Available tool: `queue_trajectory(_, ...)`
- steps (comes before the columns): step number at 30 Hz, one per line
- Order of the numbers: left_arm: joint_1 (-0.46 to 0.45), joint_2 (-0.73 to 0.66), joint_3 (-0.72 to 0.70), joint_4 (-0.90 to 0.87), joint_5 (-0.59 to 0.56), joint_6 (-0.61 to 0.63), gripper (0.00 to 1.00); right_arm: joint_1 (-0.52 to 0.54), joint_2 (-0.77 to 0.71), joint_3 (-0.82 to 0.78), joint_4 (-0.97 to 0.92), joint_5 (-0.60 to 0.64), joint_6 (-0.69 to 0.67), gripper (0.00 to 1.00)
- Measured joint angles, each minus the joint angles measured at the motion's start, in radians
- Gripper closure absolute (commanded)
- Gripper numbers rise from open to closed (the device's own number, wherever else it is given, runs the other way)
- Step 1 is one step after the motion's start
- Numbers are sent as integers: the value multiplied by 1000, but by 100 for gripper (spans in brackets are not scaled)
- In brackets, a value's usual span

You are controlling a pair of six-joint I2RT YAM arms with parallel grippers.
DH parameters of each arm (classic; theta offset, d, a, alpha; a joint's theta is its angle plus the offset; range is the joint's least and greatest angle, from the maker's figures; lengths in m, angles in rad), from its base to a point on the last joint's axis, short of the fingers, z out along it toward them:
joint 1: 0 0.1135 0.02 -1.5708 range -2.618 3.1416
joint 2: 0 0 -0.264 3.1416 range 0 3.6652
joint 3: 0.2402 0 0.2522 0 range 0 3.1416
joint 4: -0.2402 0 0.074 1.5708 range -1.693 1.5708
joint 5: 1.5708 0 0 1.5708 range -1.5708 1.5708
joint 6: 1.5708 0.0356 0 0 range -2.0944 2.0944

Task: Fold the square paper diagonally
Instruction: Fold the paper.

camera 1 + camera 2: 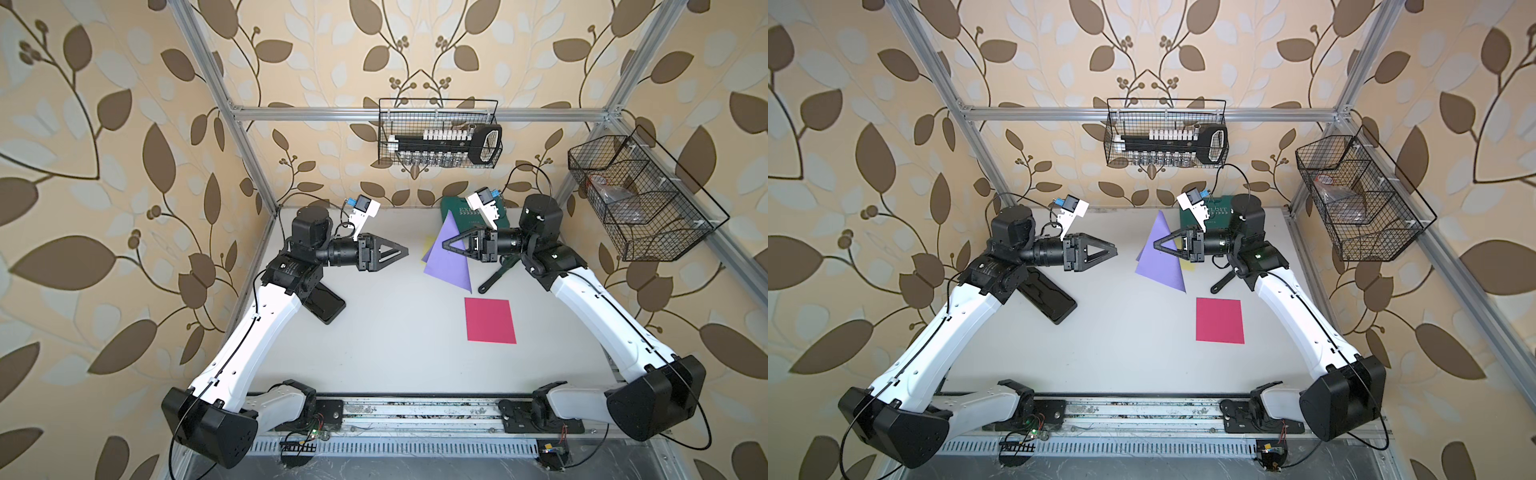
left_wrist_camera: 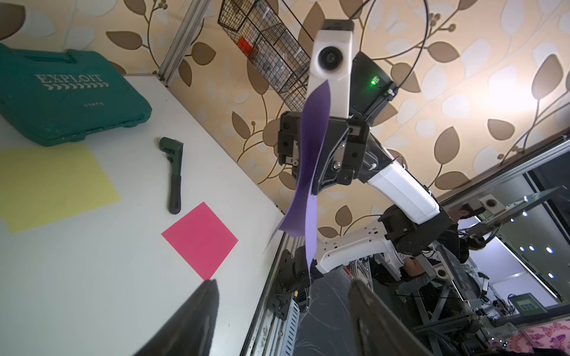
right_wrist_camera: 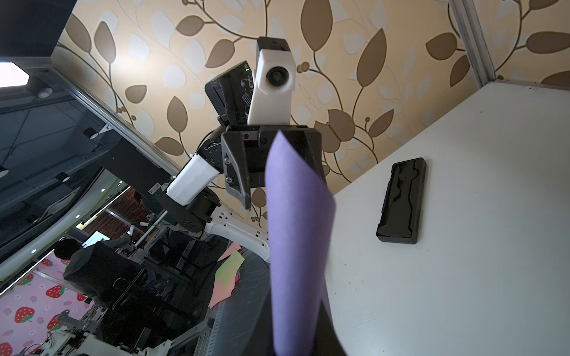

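Hanging purple paper point(image 2: 310, 148) pinched in right hand point(image 2: 316, 182), left hand point(image 2: 283, 283) spread apart, pink paper point(image 2: 200, 239)

I see the purple paper point(image 1: 446, 272) folded double into a triangle, apex up, hanging clear of the worktop point(image 1: 395, 332), pinched between the fingers point(image 1: 449, 242) of the right gripper point(image 1: 444, 243).

White tabletop point(image 1: 395, 353) carrying five loose items. A pink paper square point(image 1: 490, 320) is lying flat toward the right side. A yellow sheet point(image 2: 52, 185) is lying just beside a green tool case point(image 2: 68, 98) at the far edge, with a dark wrench point(image 2: 174, 175) resting near them. A black tray point(image 3: 402, 200) is sitting on the left side.
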Motion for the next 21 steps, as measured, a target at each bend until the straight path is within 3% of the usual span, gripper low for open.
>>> queue_trajectory(7, -111, 49, 46, -51, -14, 112, 28, 11, 24, 28, -29, -40, -31, 85)
queue_trajectory(18, -117, 122, 80, -106, -25, 184, 34, 57, 46, 61, -53, -42, -72, 86)
queue_trajectory(21, -117, 131, 90, -120, -28, 202, 42, 63, 49, 61, -59, -31, -81, 85)
